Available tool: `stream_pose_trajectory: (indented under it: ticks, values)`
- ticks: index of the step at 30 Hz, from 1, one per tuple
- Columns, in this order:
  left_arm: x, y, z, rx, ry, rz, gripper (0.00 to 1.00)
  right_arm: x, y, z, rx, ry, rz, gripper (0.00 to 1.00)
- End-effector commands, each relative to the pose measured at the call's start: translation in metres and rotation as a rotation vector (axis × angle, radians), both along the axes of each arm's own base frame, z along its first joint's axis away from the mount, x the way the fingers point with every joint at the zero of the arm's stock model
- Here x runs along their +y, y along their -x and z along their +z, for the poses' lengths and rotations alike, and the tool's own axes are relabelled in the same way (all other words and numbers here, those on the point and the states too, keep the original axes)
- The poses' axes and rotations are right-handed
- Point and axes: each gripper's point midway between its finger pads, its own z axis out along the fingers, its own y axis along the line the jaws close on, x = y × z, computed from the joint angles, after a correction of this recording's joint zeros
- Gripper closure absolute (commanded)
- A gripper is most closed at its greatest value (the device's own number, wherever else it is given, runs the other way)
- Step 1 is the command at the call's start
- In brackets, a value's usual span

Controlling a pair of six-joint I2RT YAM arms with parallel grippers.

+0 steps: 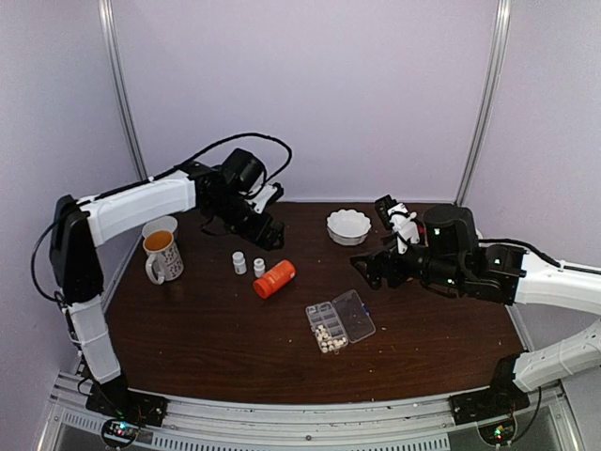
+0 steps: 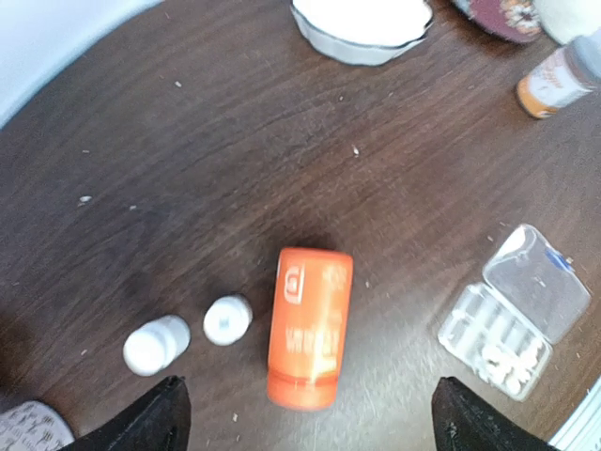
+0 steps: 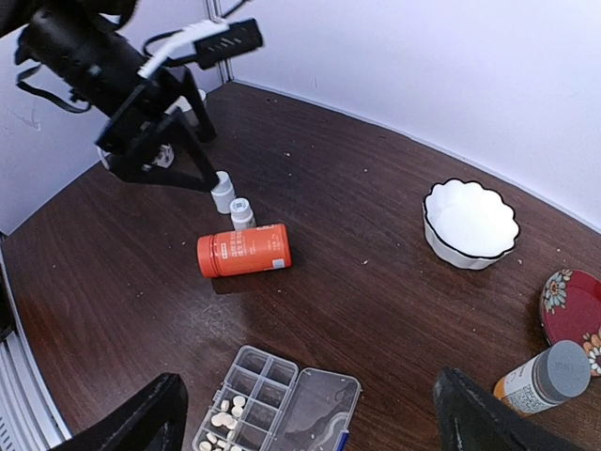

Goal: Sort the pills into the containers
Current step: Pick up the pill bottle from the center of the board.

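Left gripper (image 2: 310, 427), right gripper (image 3: 315, 413) both apart, empty, bottom edge. Pills (image 3: 225, 420) bunched in organizer box (image 3: 258, 368) cells, lower centre. Prob. between picks; next needs fine pinch on 1 small white bottle.

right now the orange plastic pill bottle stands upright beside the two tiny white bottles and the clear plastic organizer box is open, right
The orange plastic pill bottle lies on its side, not upright, as the right wrist view shows. It is beside the two tiny white bottles, and the clear plastic organizer box is open.
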Motion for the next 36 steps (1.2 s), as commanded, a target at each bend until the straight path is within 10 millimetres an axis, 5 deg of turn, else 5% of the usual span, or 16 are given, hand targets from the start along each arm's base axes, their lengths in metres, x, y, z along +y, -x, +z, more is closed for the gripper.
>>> stream_pose_trajectory:
  ticks: [1, 10, 21, 36]
  values:
    - [0.018, 0.013, 0.034, -0.143, 0.118, 0.045, 0.1, -0.003, 0.0, 0.013, -0.045, -0.024, 0.005, 0.05]
    - [0.039, 0.05, -0.011, -0.251, 0.215, 0.089, 0.09, 0.0, -0.002, 0.017, -0.048, -0.035, 0.005, 0.05]
    - [0.033, 0.053, -0.052, -0.55, 0.346, 0.006, 0.1, -0.001, 0.002, 0.016, -0.031, -0.069, 0.009, 0.06]
    - [0.018, 0.053, -0.11, -0.584, 0.299, -0.127, 0.19, 0.005, 0.003, 0.021, -0.039, -0.069, 0.04, 0.07]
